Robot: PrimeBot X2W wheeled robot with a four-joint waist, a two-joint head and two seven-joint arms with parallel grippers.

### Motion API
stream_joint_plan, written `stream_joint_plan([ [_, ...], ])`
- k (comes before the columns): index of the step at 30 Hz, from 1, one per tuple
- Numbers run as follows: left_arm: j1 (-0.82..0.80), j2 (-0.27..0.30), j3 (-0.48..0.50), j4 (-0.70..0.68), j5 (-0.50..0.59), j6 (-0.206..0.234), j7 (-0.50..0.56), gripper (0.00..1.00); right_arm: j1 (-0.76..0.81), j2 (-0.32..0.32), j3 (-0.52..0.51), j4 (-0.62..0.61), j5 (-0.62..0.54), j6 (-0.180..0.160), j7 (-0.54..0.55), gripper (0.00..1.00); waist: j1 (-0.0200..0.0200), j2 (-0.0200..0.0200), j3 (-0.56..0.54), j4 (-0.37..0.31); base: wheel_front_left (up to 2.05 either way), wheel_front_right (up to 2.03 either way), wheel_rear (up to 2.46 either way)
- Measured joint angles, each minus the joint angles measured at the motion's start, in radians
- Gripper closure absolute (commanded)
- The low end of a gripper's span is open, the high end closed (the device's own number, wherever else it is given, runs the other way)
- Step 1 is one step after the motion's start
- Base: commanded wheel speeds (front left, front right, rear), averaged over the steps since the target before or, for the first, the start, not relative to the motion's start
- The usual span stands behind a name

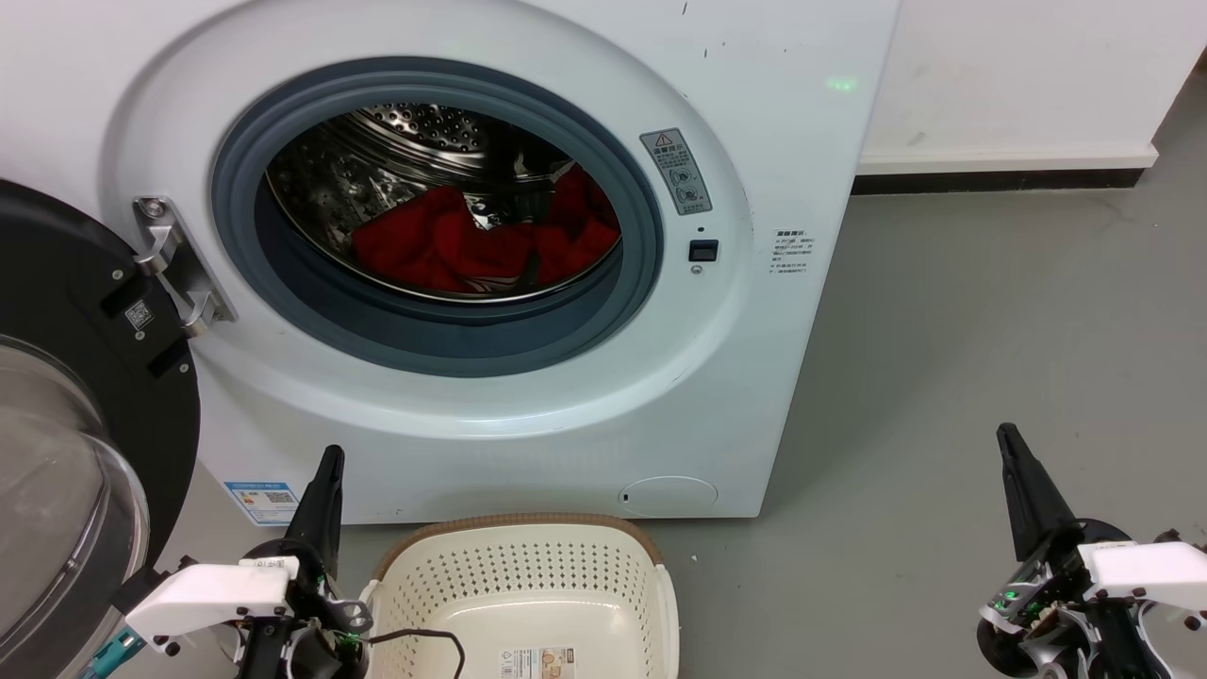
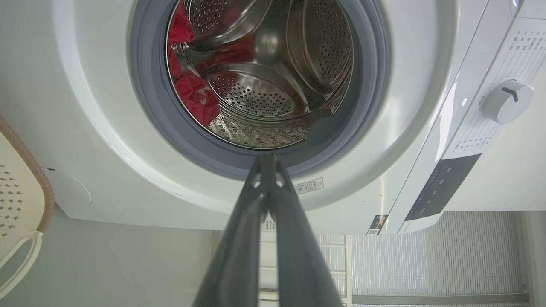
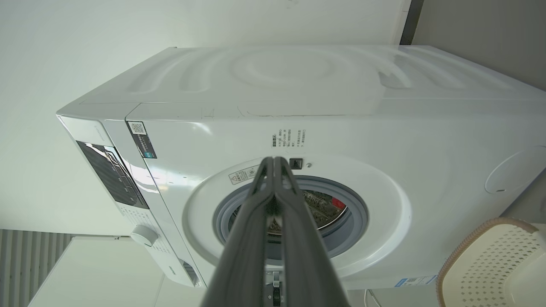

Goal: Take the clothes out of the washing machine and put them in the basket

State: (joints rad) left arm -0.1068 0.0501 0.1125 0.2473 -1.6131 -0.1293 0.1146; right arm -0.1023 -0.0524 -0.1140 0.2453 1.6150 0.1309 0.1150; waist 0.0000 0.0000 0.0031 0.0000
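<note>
Red clothes [image 1: 486, 243] lie bunched at the bottom of the washing machine [image 1: 783, 113] drum, behind the grey porthole rim; they also show in the left wrist view as clothes [image 2: 196, 96]. The machine's door [image 1: 66, 405] hangs open at the left. The cream basket [image 1: 523, 585] stands on the floor in front of the machine, with nothing red in it. My left gripper [image 1: 330, 457] is shut, low beside the basket's left side, holding nothing. My right gripper [image 1: 1009, 434] is shut and empty over the floor at the far right. Both grippers' tips [image 2: 266, 157] [image 3: 273, 158] are closed together.
Grey floor [image 1: 990, 330] stretches to the right of the machine up to a white wall with a dark baseboard [image 1: 1000, 179]. A black cable [image 1: 424, 637] runs over the basket's left part. The control panel and dial [image 2: 507, 101] sit on the machine's upper front.
</note>
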Motion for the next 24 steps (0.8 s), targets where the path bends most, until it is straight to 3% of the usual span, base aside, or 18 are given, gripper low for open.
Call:
stream_joint_plan([
  [14, 0.0, 0.0, 0.0, 0.0, 0.0, 0.0, 0.0, 1.0, 0.0, 0.0, 0.0, 0.0, 0.0, 0.0, 0.0, 1.0, 0.0, 0.0, 0.0, 0.0, 0.0, 0.0, 0.0],
  [15, 0.0, 0.0, 0.0, 0.0, 0.0, 0.0, 0.0, 0.0, 0.0, 0.0, 0.0, 0.0, 0.0, 0.0, 0.0, 0.0, 0.0, 0.0, 0.0, 0.0, 0.0, 0.0, 0.0],
  [24, 0.053, -0.003, -0.008, 0.047, 0.006, 0.002, -0.014, 0.0, 0.051, 0.002, 0.007, 0.045, 0.0, 0.0, -0.013, 0.0, 0.0, 0.0, 0.001, 0.0, 0.0, 0.0, 0.0],
])
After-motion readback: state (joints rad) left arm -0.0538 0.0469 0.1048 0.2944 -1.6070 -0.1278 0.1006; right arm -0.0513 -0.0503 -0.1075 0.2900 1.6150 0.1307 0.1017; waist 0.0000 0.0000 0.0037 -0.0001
